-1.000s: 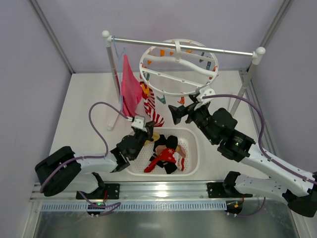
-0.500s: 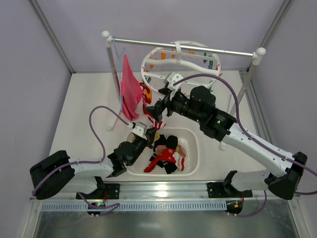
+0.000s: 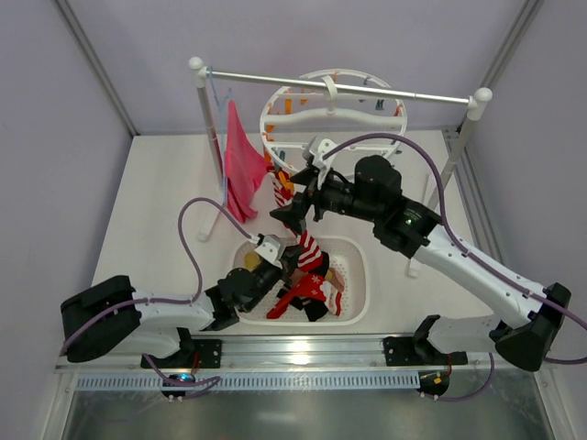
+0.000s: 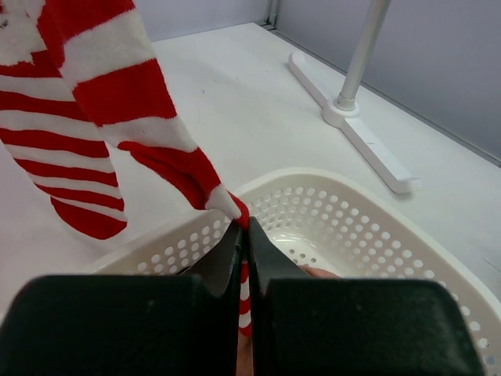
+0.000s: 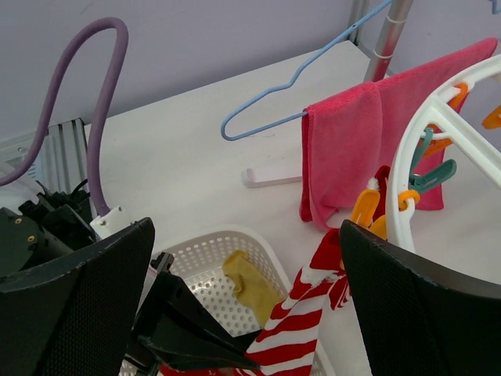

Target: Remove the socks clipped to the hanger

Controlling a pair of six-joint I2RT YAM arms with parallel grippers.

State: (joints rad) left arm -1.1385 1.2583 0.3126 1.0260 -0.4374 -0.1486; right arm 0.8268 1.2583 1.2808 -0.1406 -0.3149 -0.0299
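Observation:
A red-and-white striped sock [image 3: 298, 240] stretches from the orange clips [image 5: 365, 207] on the white ring hanger [image 3: 330, 117] down to the basket. My left gripper [image 3: 286, 258] is shut on its lower end, and in the left wrist view the gripper [image 4: 244, 227] pinches the sock [image 4: 102, 102] over the basket rim [image 4: 352, 188]. My right gripper [image 3: 286, 203] stands open beside the sock's clipped end; its view shows the gripper [image 5: 244, 235], the sock [image 5: 301, 321] and the ring [image 5: 427, 141]. More socks lie in the basket: red [image 3: 307, 291], black [image 3: 318, 266] and yellow [image 5: 250, 286].
The hanger hangs from the rack's metal rail [image 3: 348, 87] between white posts [image 3: 481, 94]. A magenta cloth [image 3: 242, 170] and a blue wire hanger [image 5: 297, 78] hang at the rail's left end. The white perforated basket [image 3: 359, 275] sits between the arms. A rack foot [image 4: 352, 133] lies on the table.
My right arm has swung left from beside the ring to the striped sock's clip. My left gripper has drawn the sock's lower end sideways over the basket, and the ring has tilted.

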